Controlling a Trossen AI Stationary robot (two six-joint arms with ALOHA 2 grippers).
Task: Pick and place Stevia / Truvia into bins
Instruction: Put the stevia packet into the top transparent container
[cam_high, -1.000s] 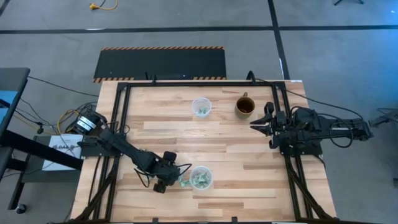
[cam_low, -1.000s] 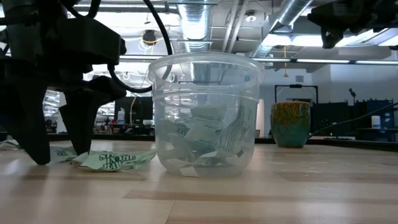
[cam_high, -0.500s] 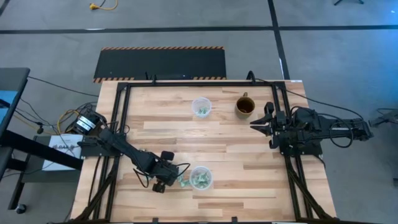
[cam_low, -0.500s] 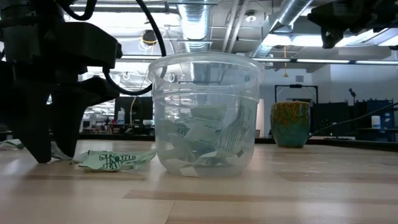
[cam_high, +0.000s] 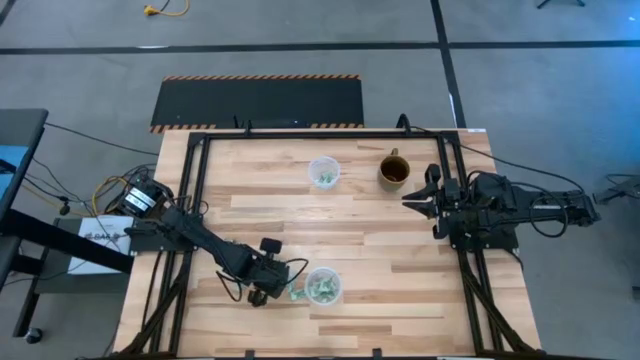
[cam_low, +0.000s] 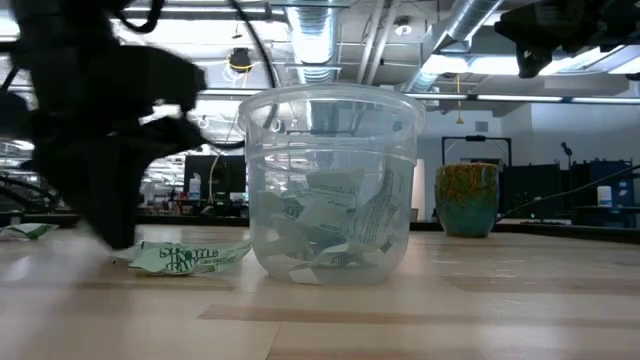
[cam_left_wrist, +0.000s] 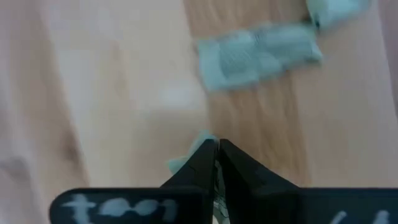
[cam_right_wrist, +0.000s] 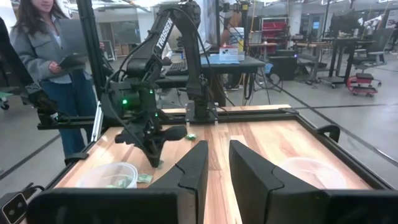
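My left gripper (cam_high: 283, 289) stands at the near middle of the table, just left of the near clear cup (cam_high: 323, 286), which holds several green-and-white packets (cam_low: 330, 225). It is shut on a light green packet (cam_left_wrist: 194, 151). Another packet (cam_left_wrist: 258, 53) lies flat on the wood beside the cup; it also shows in the low view (cam_low: 185, 258). The far clear cup (cam_high: 323, 171) stands at the far middle with a few packets in it. My right gripper (cam_high: 408, 200) waits open and empty at the right side, near the mug. My left gripper pinches a light green packet between its two shut fingers; a corner of it (cam_left_wrist: 186, 158) sticks out past the fingertips. The fingers point down at the table. Whether the packet is clear of the wood, I cannot tell.
A brown mug (cam_high: 393, 171) stands at the far right, next to the far cup. One more packet (cam_low: 25, 230) lies at the far left of the low view. A person (cam_right_wrist: 43, 56) stands beyond the table's left side. Black frame rails run along the table's edges.
My left gripper's fingers stood apart over the packets left of the near cup and have closed together. It is now blurred with motion. The packet lying beside the cup has stayed in place.
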